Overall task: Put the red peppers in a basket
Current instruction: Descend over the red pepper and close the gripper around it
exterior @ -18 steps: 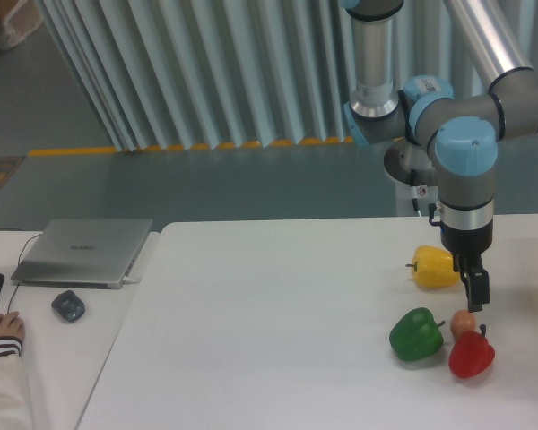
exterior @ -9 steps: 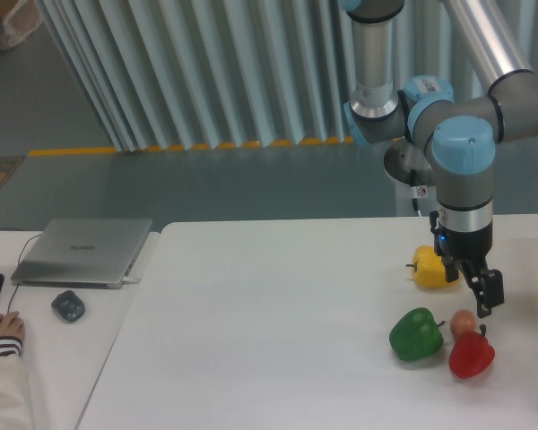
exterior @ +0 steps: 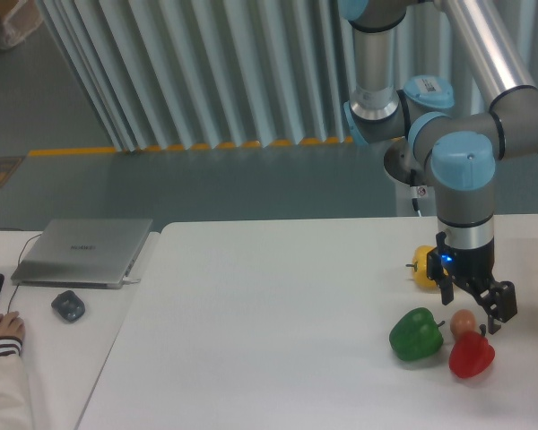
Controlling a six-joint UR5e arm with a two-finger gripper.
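The white table [exterior: 278,305] carries the arm, whose gripper [exterior: 473,309] hangs with its jaws spread apart and nothing between them, high above the small orange-brown ball [exterior: 463,322]. The green pepper [exterior: 416,334] sits left of that ball, and the yellow pepper [exterior: 423,267] lies partly hidden behind the wrist. The red pepper [exterior: 471,355] rests on the table near the front right, just beside the ball and below the gripper.

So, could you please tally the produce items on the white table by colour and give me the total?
Red pepper: 1
Green pepper: 1
Yellow pepper, partly behind the gripper: 1
Orange-brown ball: 1
Total: 4
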